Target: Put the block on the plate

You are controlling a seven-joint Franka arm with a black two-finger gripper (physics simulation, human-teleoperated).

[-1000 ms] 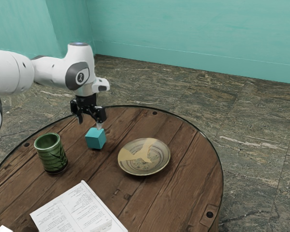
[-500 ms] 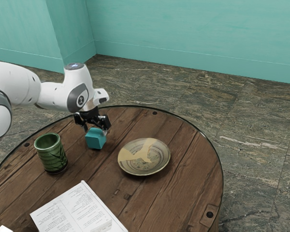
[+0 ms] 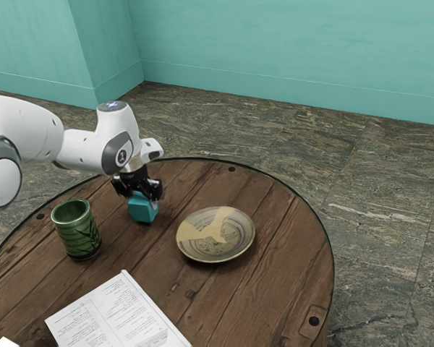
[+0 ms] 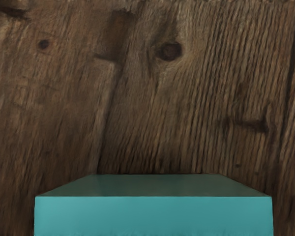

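Observation:
Low over the teal block (image 3: 142, 210) is my black gripper (image 3: 141, 189), its lower end reaching the block's upper part; whether it holds the block cannot be told. The block rests on the wooden table, between the green cup and the plate. The shallow patterned plate (image 3: 231, 233), grey-beige with a tan shape across it, lies on the table toward the exterior view's right, apart from the block. In the wrist view, the block (image 4: 152, 214) spans much of the lower edge, close under my hand.
A green ribbed cup (image 3: 77, 230) stands upright on the block's other side from the plate. Printed white sheets (image 3: 116, 316) lie near the exterior view's bottom edge. The round wooden table (image 3: 275, 289) has a dark rim, with stone floor beyond.
My hand has come down from above the block to around its upper part, slightly lower now than half a second ago. The block, plate and cup have not visibly moved.

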